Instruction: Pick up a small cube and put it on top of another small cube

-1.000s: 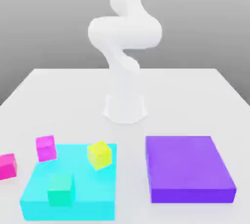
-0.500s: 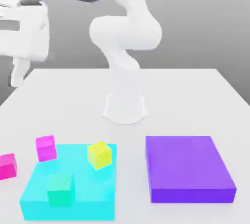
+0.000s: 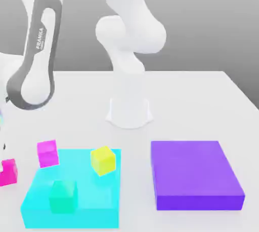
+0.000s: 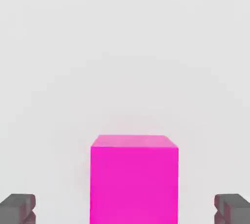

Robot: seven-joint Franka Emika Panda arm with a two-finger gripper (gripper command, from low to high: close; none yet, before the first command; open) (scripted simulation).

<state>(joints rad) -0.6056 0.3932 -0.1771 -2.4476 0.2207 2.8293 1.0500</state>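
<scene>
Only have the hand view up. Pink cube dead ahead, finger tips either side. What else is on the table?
Observer: In the exterior view there are two pink cubes; yours looks like the pink cube at the table edge, on the exterior view's left, where the arm has swung.
Operator: The other one?
Observer: The second pink cube sits just off the corner of a cyan platform.
Operator: Anything on that platform?
Observer: A yellow cube and a teal cube, apart from each other.
Operator: Gripper closed on anything?
Observer: No. It is open; the fingers stand clear of the cube's sides.
</scene>
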